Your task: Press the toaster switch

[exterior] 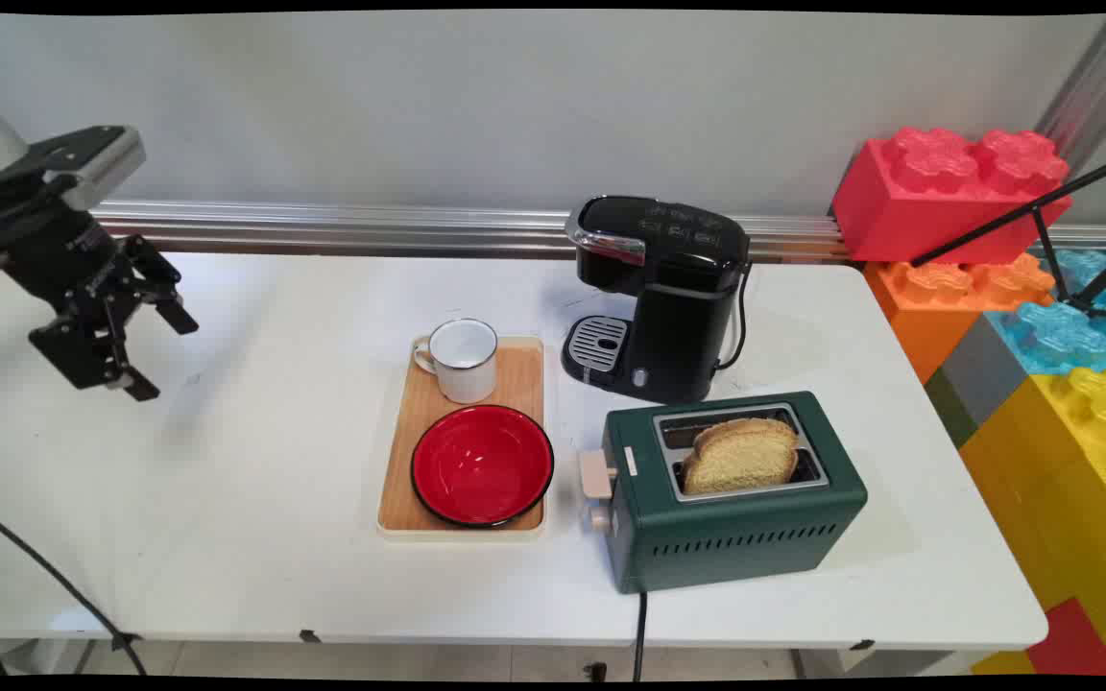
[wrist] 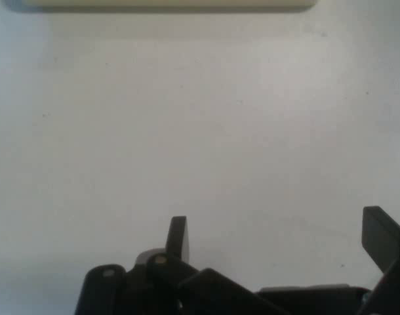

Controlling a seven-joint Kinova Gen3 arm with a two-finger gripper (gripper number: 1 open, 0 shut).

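Your gripper (exterior: 164,355) hangs above the left part of the table (exterior: 255,480), well to the left of the tray (exterior: 517,379) and touching nothing. Its two fingers (wrist: 178,237) stand wide apart with only bare tabletop between them; you hold nothing. In the hand view you see that same white surface ahead of the fingers, and along the top edge a pale strip that looks like the tray's rim (wrist: 167,4).

Take the tray as your landmark. It is a wooden board with a cream border, lying near the middle of the table. On its far end stands a white mug (exterior: 462,360), upright, its handle turned to the left. On its near end sits a red bowl (exterior: 482,464) with a black rim, just beside the mug; whether the two touch you cannot tell.

Just right of the tray's far end stands a black coffee maker (exterior: 668,288), its drip grate facing the tray. Right of the tray's near end, and just in front of the coffee maker, sits a green toaster (exterior: 735,523) with its lever toward the tray. One slice of bread (exterior: 740,456) sticks up out of the slots. A black cord runs from the toaster over the table's near edge.

Well to the right of the tray, past the table's end, big toy bricks (exterior: 947,187) in red, orange, blue and yellow are stacked.
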